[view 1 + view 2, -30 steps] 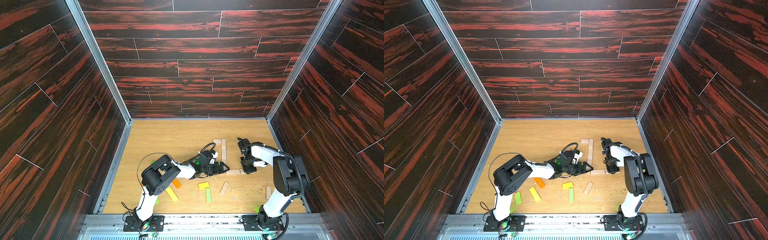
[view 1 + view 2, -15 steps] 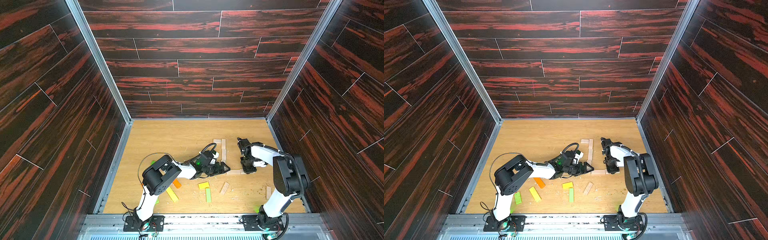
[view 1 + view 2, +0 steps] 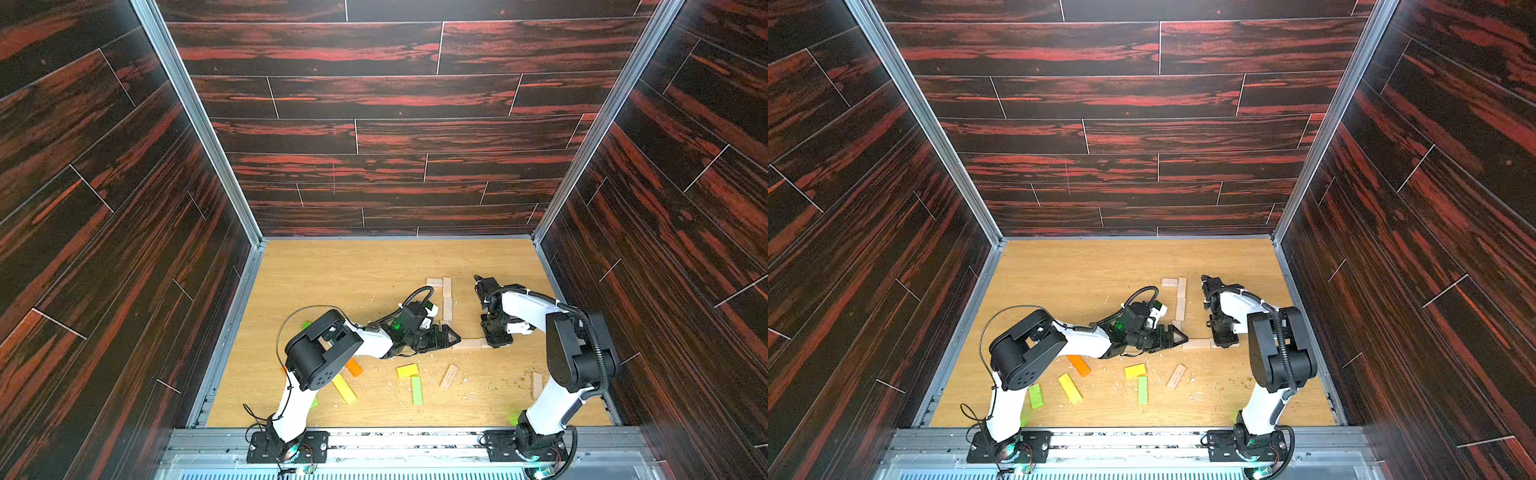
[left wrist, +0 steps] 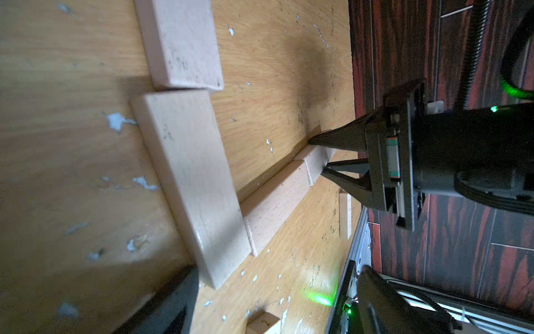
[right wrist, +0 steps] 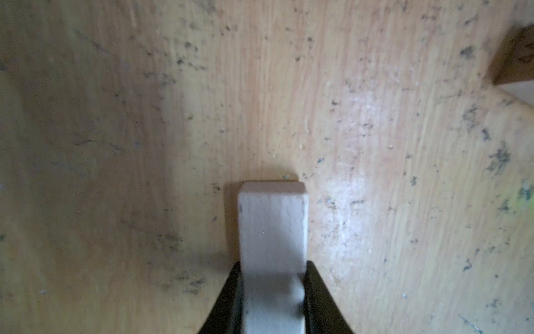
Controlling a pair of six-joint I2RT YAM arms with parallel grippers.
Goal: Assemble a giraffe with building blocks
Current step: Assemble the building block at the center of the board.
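Gripped in the right fingers [image 5: 320,292]: pale plank [image 5: 273,225], low on the desk [image 3: 365,282], likely extending the body row [image 3: 469,343]. Left fingers [image 3: 448,332] wide, empty, alongside.

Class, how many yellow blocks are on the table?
2. One yellow block lies near the left arm; another yellow block sits beside a green block. Arms may hide more.

Plank column [image 3: 446,297] behind plank row [image 3: 469,343]; row between left hand [image 3: 453,336], right hand [image 3: 495,341]; loose planks [image 3: 417,390] in front.
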